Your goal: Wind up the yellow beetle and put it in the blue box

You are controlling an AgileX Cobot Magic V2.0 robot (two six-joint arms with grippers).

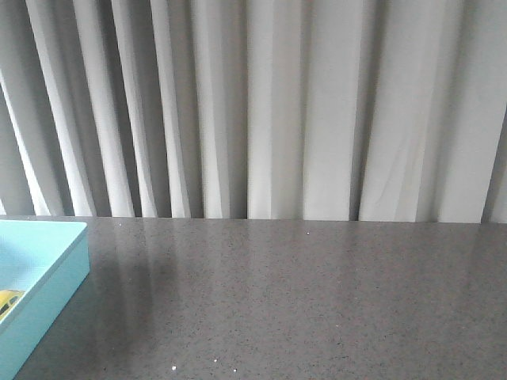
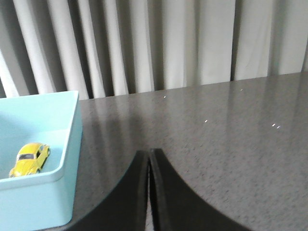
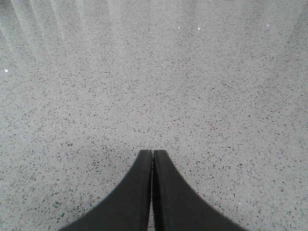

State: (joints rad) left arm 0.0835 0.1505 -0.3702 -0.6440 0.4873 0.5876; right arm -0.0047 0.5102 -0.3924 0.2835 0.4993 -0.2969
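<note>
The yellow beetle [image 2: 30, 158] lies inside the blue box [image 2: 67, 144], on its floor near the front wall, seen in the left wrist view. In the front view only a sliver of the beetle [image 1: 8, 299] shows at the left edge, inside the blue box [image 1: 55, 273]. My left gripper [image 2: 148, 153] is shut and empty over the bare table, to the right of the box and apart from it. My right gripper [image 3: 152, 152] is shut and empty above bare speckled tabletop. Neither gripper shows in the front view.
The grey speckled table [image 1: 301, 301] stretches from the box to the right. White pleated curtains [image 1: 269, 103] hang behind the table's far edge.
</note>
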